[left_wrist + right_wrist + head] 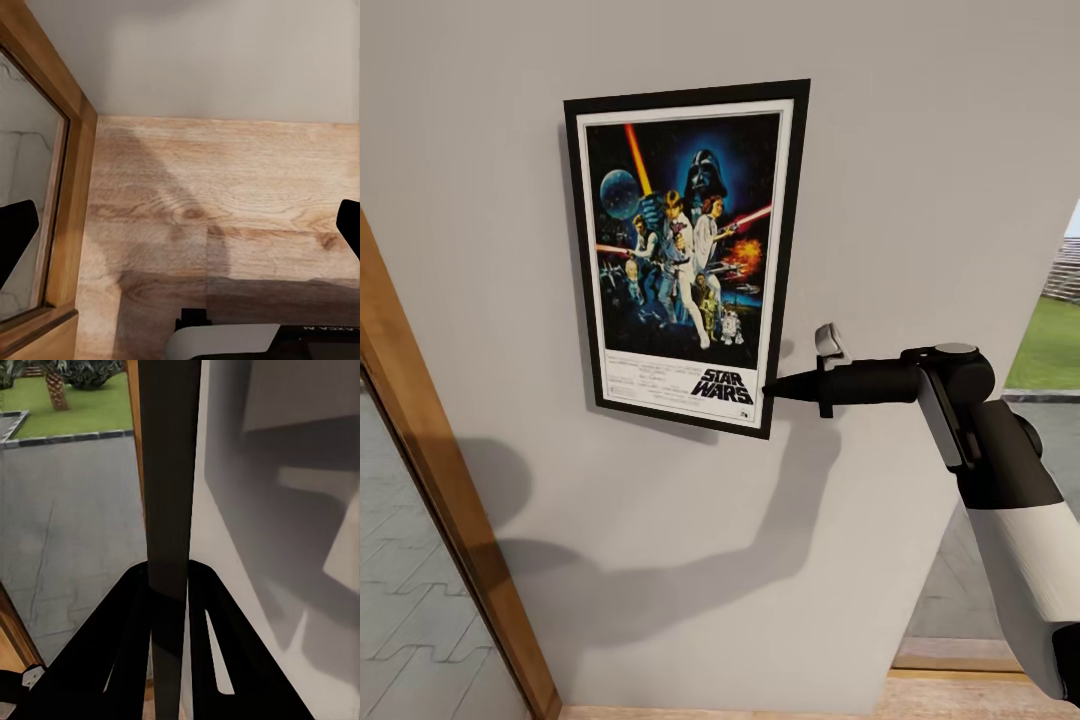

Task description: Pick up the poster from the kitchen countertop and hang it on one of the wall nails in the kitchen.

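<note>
Poster (686, 255) is held up in front of the light grey wall (920, 150), slightly tilted, its lower right corner pinched by the right hand (770, 390). From the right wrist view, the two dark fingers (127, 652) are closed on the frame's thin edge (169, 510), which runs straight out ahead between them. The left hand's (180, 232) fingertips (15, 232) stand wide apart, holding nothing, over a wooden floor (225, 195) beside a wood-framed door (71, 187).
</note>
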### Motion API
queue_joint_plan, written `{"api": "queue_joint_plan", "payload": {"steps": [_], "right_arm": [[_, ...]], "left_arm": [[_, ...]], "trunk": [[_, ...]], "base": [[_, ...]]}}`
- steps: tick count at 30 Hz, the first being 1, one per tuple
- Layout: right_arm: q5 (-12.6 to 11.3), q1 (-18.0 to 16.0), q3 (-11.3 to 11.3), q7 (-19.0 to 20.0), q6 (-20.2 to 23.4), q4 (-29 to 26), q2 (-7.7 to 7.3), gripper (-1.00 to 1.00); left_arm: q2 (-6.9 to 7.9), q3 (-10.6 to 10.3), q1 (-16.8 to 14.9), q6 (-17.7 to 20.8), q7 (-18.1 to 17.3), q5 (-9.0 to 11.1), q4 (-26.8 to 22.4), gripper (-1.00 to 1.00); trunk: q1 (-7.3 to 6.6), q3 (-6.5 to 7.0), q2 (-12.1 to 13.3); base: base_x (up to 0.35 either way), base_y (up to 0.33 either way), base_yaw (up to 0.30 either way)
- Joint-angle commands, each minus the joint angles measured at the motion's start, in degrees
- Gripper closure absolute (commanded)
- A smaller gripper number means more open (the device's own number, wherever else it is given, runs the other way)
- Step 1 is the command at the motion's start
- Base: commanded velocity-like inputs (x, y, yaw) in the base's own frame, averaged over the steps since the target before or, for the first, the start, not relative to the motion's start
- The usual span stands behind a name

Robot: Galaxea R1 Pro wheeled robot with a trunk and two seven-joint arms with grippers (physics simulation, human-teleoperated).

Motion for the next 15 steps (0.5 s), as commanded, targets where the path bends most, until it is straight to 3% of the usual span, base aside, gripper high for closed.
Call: {"api": "queue_joint_plan", "payload": {"steps": [1,15], "right_arm": [[-0.37,-0.02,0.08,-0.08,0.5,0.01,-0.05,1.0],[-0.4,0.02,0.08,-0.07,0.5,0.01,-0.05,1.0]], "left_arm": [[-0.04,0.27,0.03,-0.09,-0.39,-0.18,-0.05,-1.0],[-0.04,0.27,0.03,-0.05,-0.39,-0.18,-0.05,-1.0]], "trunk": [[0.02,-0.01,-0.03],[0.02,-0.01,-0.03]], "base": [[0.0,0.0,0.0],[0.064,0.0,0.0]]}}
